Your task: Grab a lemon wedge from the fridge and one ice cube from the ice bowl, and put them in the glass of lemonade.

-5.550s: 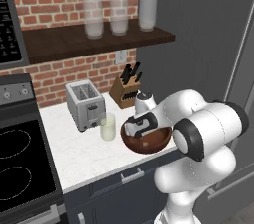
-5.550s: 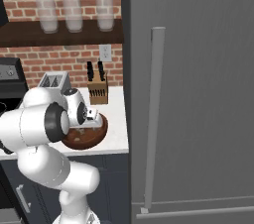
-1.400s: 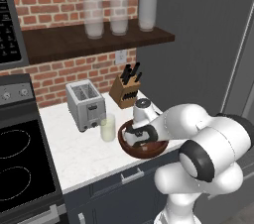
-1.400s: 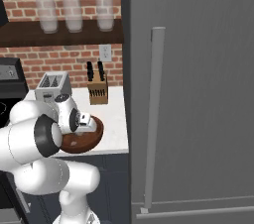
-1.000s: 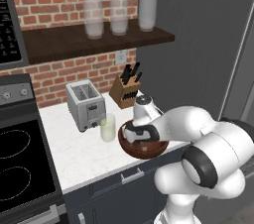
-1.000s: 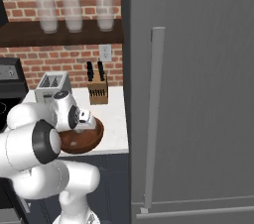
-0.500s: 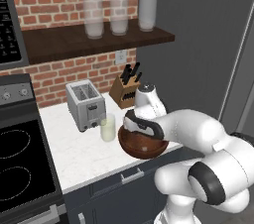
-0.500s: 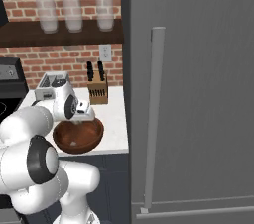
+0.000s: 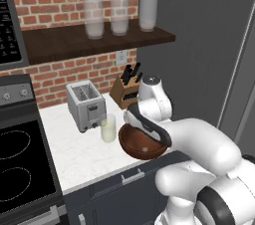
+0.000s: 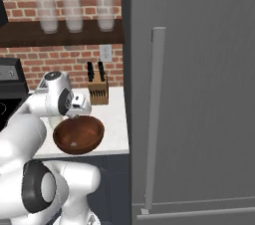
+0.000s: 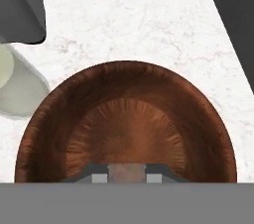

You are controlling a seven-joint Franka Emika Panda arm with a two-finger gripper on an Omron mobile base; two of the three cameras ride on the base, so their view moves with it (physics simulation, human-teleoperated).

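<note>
The ice bowl (image 11: pixel 124 114), wide and reddish-brown, lies right under my hand on the white counter; it is also the ice bowl (image 9: pixel 142 143) (image 10: pixel 78 135) in both base views. My gripper (image 11: pixel 126 176) (image 10: pixel 75 113) hangs just above the bowl, shut on a small translucent ice cube (image 11: pixel 126 172) that sits between the fingertips (image 11: pixel 99 178). The glass of lemonade (image 9: pixel 108 128) (image 11: pixel 15 82) stands just left of the bowl. The fridge (image 10: pixel 199 84) is at the right with its door closed, so the lemon wedge is hidden.
A silver toaster (image 9: pixel 85 104) stands behind the glass, and a wooden knife block (image 9: pixel 127 92) (image 10: pixel 98 92) stands against the brick wall. Tall frosted glasses (image 9: pixel 119 12) line the shelf above. A black stove (image 9: pixel 20 169) lies at the far left.
My hand has risen out of the ice bowl, and the wrist has swung up and back toward the wall. The bowl has slid a little toward the front edge of the counter; the glass stays put.
</note>
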